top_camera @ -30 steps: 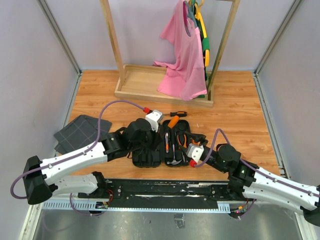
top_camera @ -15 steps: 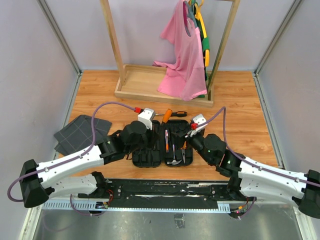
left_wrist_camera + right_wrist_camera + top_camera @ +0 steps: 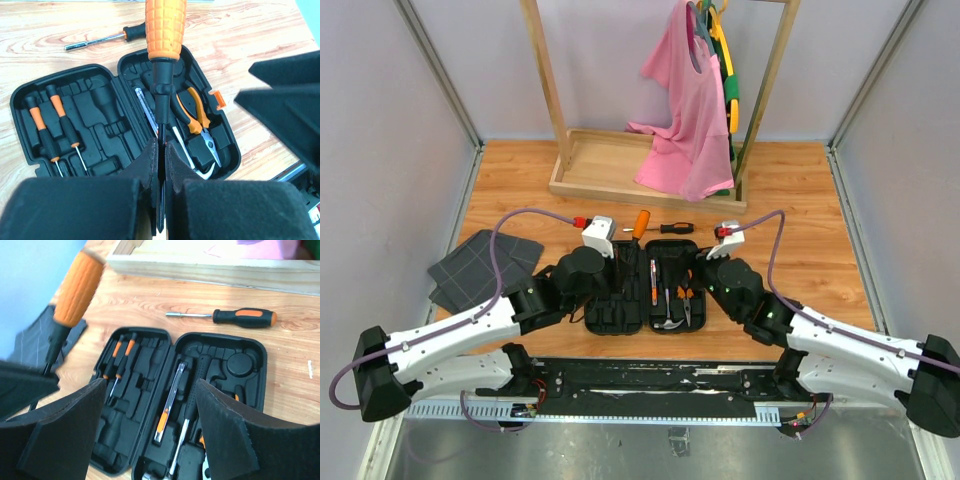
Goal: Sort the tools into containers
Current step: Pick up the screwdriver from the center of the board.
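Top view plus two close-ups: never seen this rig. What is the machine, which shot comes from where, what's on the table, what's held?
It is two robot arms bolted side by side at the near edge of a wooden table. The wide picture comes from a fixed camera above and behind them. Each close-up comes from a camera on one wrist, looking past that arm's own two fingers.

On the table lies an open black tool case. It already holds pliers and two small screwdrivers. A loose screwdriver lies just beyond the case, and a grey fabric lies to the left. At the back stands a wooden rack with a pink shirt.

The left gripper is shut on the shaft of a large orange-handled screwdriver, above the case. The right gripper is open and empty, over the case.
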Motion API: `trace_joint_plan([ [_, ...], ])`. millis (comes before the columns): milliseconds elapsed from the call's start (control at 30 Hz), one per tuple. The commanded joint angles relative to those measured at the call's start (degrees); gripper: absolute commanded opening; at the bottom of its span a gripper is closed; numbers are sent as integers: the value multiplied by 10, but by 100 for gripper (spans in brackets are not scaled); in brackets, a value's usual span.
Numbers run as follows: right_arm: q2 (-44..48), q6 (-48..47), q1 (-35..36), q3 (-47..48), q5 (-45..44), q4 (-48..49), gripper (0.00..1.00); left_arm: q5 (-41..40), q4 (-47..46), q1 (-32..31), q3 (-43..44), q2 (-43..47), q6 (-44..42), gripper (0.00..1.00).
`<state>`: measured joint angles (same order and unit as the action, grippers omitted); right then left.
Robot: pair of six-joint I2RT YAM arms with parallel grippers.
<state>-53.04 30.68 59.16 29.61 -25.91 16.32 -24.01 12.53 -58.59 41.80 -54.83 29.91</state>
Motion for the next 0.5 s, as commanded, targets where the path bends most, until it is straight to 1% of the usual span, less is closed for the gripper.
trace_joint_plan([
  [0,11,140,-68,11,41,18,73,-21,-37,1,-5,14,2,1],
  [133,13,162,-103,5,86,75,73,-18,-46,1,-8,15,1,0],
  [267,-4,179,-105,3,97,131,72,-6,-69,1,-14,13,-1,0],
  [467,-62,221,-105,-15,131,266,66,34,-92,1,-11,-1,-17,1],
])
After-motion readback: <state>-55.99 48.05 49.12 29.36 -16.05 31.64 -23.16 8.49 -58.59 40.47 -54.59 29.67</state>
